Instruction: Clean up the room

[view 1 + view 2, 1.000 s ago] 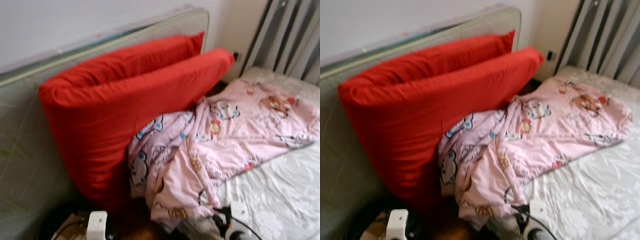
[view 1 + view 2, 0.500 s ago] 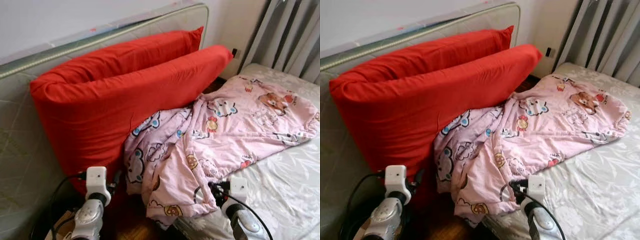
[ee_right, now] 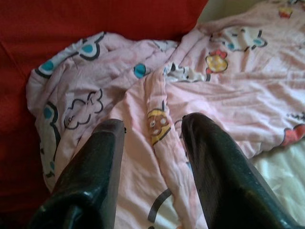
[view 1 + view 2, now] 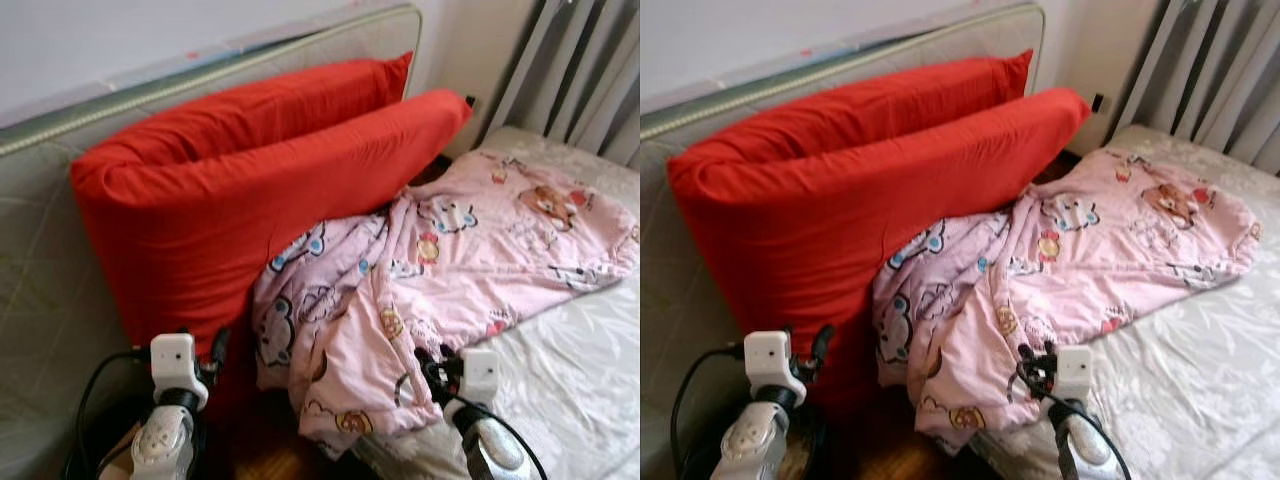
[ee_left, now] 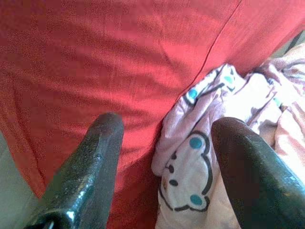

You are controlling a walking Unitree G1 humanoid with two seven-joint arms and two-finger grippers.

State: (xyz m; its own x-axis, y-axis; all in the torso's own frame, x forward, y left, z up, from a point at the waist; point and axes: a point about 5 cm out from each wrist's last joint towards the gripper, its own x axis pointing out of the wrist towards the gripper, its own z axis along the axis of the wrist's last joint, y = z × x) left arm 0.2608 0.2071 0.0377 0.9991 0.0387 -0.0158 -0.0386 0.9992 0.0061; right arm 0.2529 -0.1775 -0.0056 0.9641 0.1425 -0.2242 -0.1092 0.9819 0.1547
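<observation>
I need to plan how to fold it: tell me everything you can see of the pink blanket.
The pink blanket is soft, quilted-looking fabric printed with cartoon bears and animals. It lies crumpled and unfolded across the white bed sheet, one bunched end pressed against the red pillow, a corner hanging over the bed's edge. The open right gripper hovers just above its folds.

A rumpled pink blanket lies on the bed, beside red cushions.

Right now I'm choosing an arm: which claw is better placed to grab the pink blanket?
Right. The right claw is open over the pink blanket; the left claw mostly faces the red pillow.
</observation>
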